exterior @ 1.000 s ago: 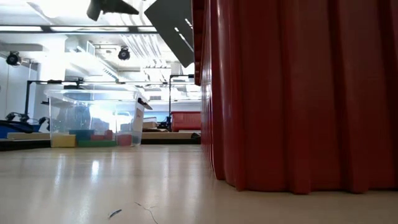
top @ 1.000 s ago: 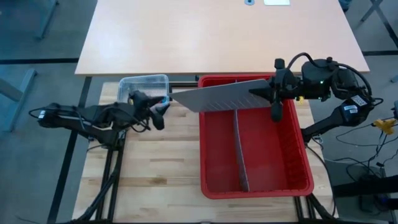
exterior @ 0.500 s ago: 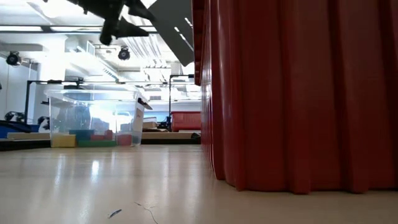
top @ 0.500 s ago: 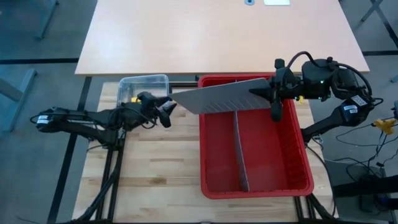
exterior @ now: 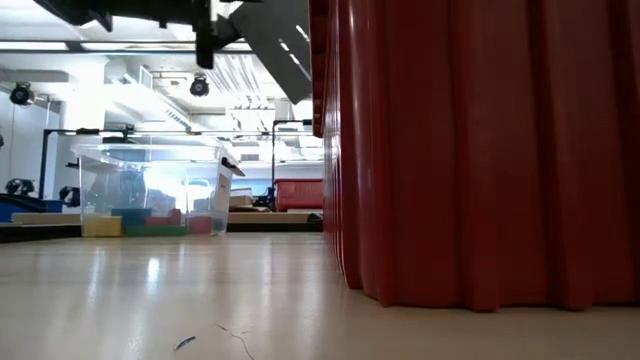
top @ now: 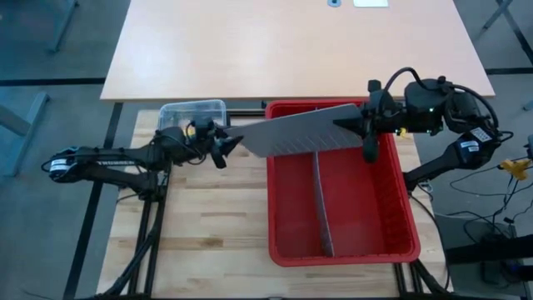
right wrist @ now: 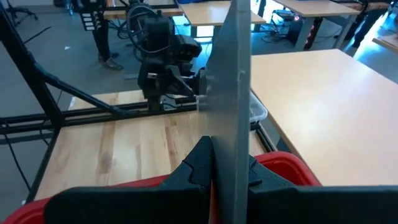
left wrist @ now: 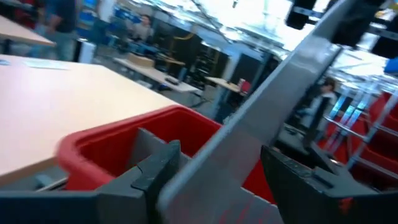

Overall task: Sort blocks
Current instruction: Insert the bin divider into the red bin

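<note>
My right hand (top: 364,127) clamps the grey panel (top: 291,133); left hand (top: 223,143) open astride its far tip.

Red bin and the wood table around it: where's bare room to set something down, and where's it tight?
Free: both compartments of the red bin beside its upright divider, and the wood table in front of the left gripper. Crowded: the bin's far edge, where the right gripper holds the grey panel out toward the clear tub.

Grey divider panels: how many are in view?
2. One long panel is held in the air by the right pincer, its far end at the left pincer; one stands upright inside the red bin.
</note>
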You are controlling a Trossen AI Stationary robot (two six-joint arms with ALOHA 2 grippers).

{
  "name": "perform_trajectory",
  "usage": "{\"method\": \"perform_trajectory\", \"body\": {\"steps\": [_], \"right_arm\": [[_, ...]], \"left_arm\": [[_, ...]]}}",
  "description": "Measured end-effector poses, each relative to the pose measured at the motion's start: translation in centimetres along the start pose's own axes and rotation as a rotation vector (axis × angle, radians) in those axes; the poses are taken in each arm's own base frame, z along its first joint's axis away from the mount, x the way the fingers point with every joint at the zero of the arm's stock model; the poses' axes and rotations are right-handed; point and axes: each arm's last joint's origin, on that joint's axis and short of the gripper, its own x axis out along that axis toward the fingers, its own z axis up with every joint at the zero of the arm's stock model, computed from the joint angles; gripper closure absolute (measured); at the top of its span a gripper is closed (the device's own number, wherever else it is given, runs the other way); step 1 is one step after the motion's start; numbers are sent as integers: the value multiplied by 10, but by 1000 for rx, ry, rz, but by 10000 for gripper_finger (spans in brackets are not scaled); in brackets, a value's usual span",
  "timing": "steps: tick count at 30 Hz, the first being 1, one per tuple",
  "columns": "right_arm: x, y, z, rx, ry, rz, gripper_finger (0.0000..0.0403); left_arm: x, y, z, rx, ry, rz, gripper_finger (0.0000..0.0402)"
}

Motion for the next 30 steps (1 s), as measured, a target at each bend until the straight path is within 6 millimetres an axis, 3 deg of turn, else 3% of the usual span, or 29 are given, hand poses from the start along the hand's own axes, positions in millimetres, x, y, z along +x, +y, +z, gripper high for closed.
{"method": "perform_trajectory", "body": {"steps": [8,15,19,26,30], "right_arm": [[-3,-1,-1,6,4,-9,403],[-13,-4,-3,10,3,-48,403],[-21,-7,-9,16,44,-67,403],[-41,-12,-28,20,179,-101,402],[-60,-17,-30,26,133,-110,402]], "left_arm": [[36,-4,-11,11,96,-42,235],[44,-5,-16,37,114,-74,384],[40,-8,-10,37,98,-103,396],[40,-22,17,26,22,-161,401],[49,-37,35,60,0,-219,399]]}}
